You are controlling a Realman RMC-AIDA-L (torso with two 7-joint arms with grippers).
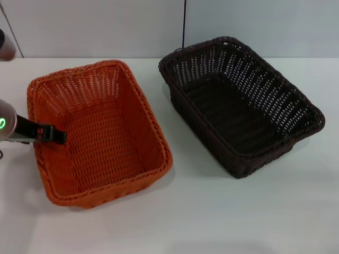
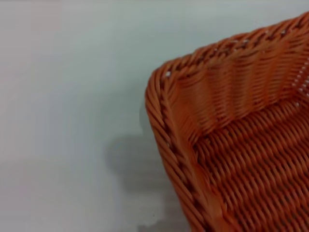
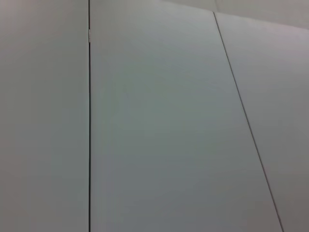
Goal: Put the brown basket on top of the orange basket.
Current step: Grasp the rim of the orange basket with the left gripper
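Left tool (image 1: pixel 55 135) at orange basket (image 1: pixel 100 132) rim, seemingly closed; white table (image 1: pixel 212 211).

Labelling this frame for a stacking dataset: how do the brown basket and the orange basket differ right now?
The orange basket is bright orange; the brown basket is near black. The orange one sits on the robot's left, with the left end effector at its rim; the brown one sits on the right, untouched. Both are rectangular, woven, empty and upright on the table.

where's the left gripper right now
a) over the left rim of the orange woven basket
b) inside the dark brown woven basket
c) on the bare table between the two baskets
a: in the head view the left gripper reaches over the left rim of the rectangular orange woven basket, apart from the dark brown woven basket.
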